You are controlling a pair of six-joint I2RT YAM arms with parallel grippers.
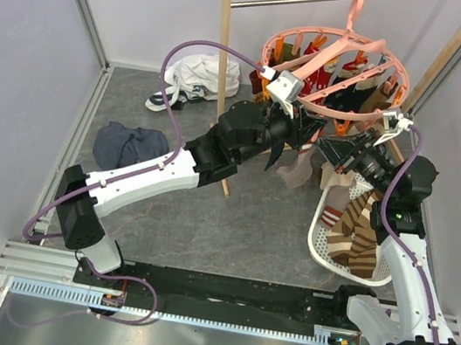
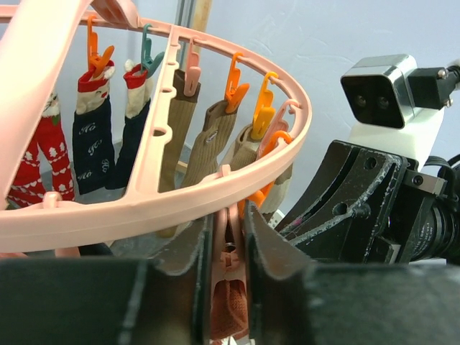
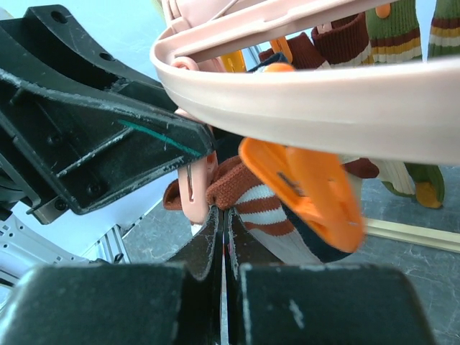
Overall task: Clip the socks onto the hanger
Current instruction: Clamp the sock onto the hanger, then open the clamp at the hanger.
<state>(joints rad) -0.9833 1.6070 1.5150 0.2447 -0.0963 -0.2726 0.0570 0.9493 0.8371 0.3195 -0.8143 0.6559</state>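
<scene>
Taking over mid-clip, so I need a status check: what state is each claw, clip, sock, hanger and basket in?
Left claw: shut on pink clip.
Right claw: shut on striped sock.
Pink clip: pinched by the left claw; open or not, cannot tell.
Striped sock: cuff at that clip, not clearly clipped.
Hanger: hooked on rail, several socks clipped.
Basket: holds more socks.

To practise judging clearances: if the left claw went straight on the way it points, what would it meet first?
Gripping a pink clip, the left claw would probably meet the hanger ring ahead, though depth is unclear. The right claw, holding a striped sock, sits off to one side.
</scene>
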